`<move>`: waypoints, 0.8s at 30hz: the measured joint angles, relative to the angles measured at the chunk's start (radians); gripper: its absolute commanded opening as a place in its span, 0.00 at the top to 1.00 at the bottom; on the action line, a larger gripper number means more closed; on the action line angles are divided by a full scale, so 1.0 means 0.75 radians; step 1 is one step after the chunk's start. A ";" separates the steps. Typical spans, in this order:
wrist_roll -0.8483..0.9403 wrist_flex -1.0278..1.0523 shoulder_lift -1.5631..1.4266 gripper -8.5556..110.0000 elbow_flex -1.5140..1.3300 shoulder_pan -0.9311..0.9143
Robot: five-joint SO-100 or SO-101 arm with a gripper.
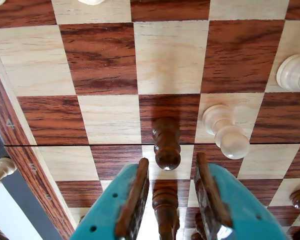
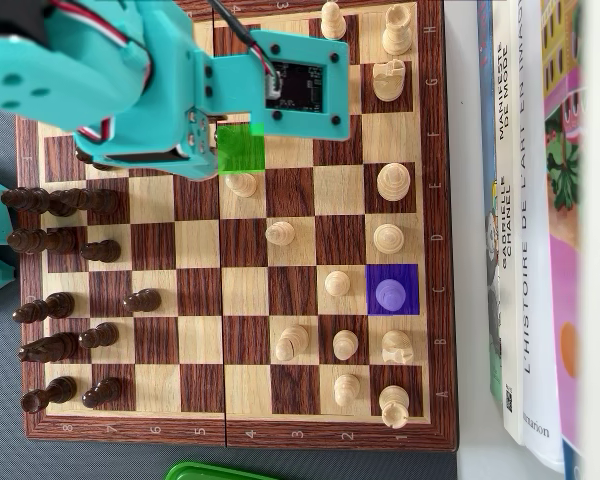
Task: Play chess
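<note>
In the wrist view my gripper (image 1: 172, 161) is open, its teal jaws coming in from the bottom edge over the wooden chessboard (image 1: 102, 57). A dark pawn (image 1: 166, 142) stands just ahead of the fingertips. A second dark piece (image 1: 166, 210) stands between the jaws with a gap on each side. A white pawn (image 1: 225, 131) stands to the right of the dark pawn. In the overhead view the teal arm (image 2: 160, 90) covers the board's upper left and hides the gripper. A green marked square (image 2: 241, 150) lies at the arm's edge, with a white pawn (image 2: 242, 183) right below it.
Dark pieces (image 2: 65, 200) line the left of the board and white pieces (image 2: 390, 238) the right. A purple marked square (image 2: 392, 290) holds a white bishop. Books (image 2: 525, 220) lie along the right board edge. A white pawn (image 1: 0, 172) stands off the board at the wrist view's left.
</note>
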State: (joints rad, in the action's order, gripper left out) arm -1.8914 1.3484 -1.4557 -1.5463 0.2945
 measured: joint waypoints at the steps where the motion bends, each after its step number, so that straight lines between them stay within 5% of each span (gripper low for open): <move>1: 0.000 0.000 0.002 0.81 0.000 0.000; 24: 0.000 -0.002 0.074 0.81 0.004 0.000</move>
State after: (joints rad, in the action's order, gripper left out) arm -1.8914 1.3468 -1.4005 -1.5432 0.2945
